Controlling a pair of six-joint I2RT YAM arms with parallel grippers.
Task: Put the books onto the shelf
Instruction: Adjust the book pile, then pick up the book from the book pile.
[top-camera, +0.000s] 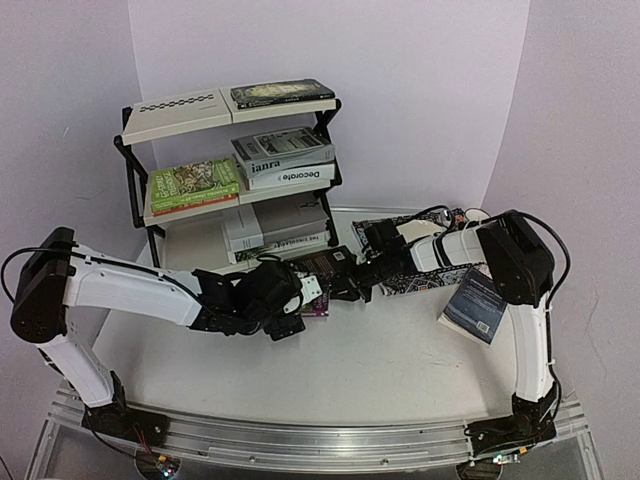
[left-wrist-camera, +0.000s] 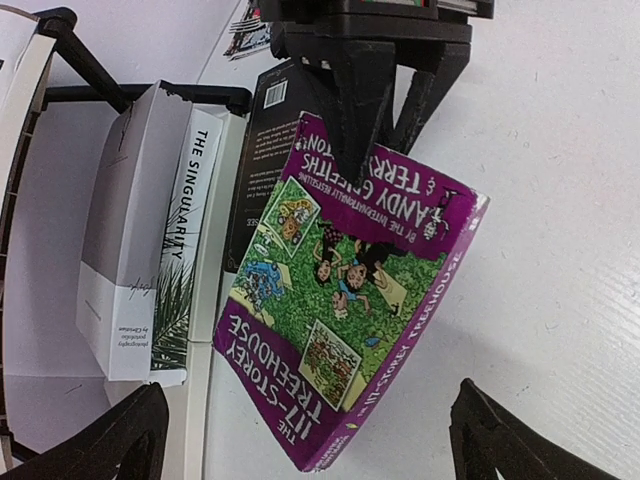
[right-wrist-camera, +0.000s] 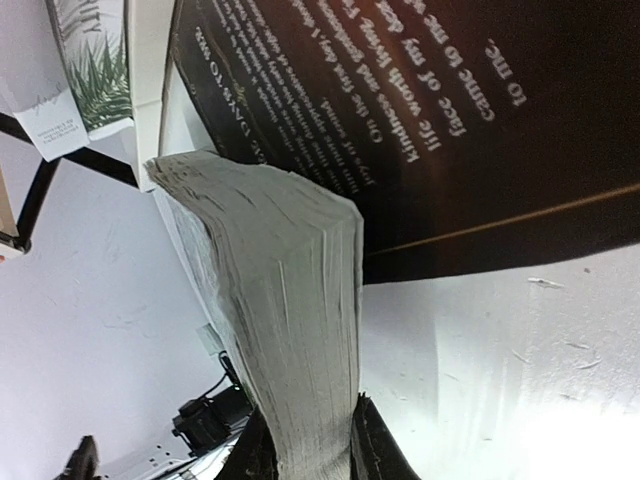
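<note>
1. Plainly, the right gripper (left-wrist-camera: 380, 150) is clamped on the top edge of the purple paperback (left-wrist-camera: 340, 290), which hangs tilted, seemingly clear of the table (left-wrist-camera: 560, 200).
2. Left gripper (left-wrist-camera: 310, 440) stands spread wide at the paperback's six o'clock.
3. Black book (left-wrist-camera: 262, 150) lies at its eleven o'clock, near the shelf (top-camera: 180, 115).

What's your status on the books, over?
Left fingers open, empty. Right fingers clamped on purple Treehouse book, hanging tilted. Black book flat beside bottom tier of shelf.
</note>
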